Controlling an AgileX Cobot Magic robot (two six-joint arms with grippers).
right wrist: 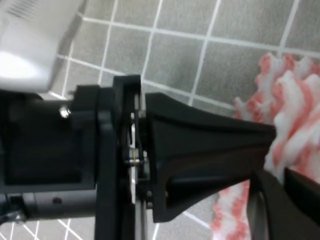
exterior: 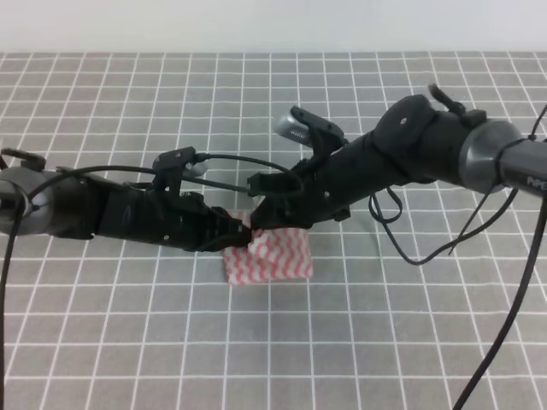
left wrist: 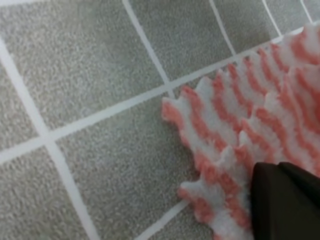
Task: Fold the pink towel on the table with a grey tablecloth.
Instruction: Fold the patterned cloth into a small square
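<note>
1. In the exterior high view, the thin pink-and-white zigzag-striped towel (exterior: 268, 255) is lying as a small, roughly rectangular bundle near the middle of the desk covered in grey cloth with a grid of thin white lines (exterior: 410, 342). The black left tool (exterior: 232, 232) is reaching in from the left and meeting the towel's upper left edge; the black right tool (exterior: 267, 215) is coming across from the right and meeting the towel's upper edge just beside it. The two tools are sitting close together above that corner. Black cables (exterior: 444, 239) are hanging from the right arm over the desk. From here I cannot tell whether either tool is spread or pressed together.

2. In the left wrist view, the towel (left wrist: 240, 125) is filling the right side, its jagged edge lying in two overlapping layers on the grey cloth (left wrist: 90, 70). Two dark fingertips are pressing at the towel's lower right; the two tips are close together, but I cannot tell if the tool is pinching.

3. In the right wrist view, the left tool's body (right wrist: 100, 160) is crossing the frame, its black finger (right wrist: 210, 145) reaching onto the bunched, raised towel (right wrist: 295, 110) at the right. A second dark finger (right wrist: 285, 205) is touching the towel at the lower right. Whether either tool is gripping the cloth is hidden.
</note>
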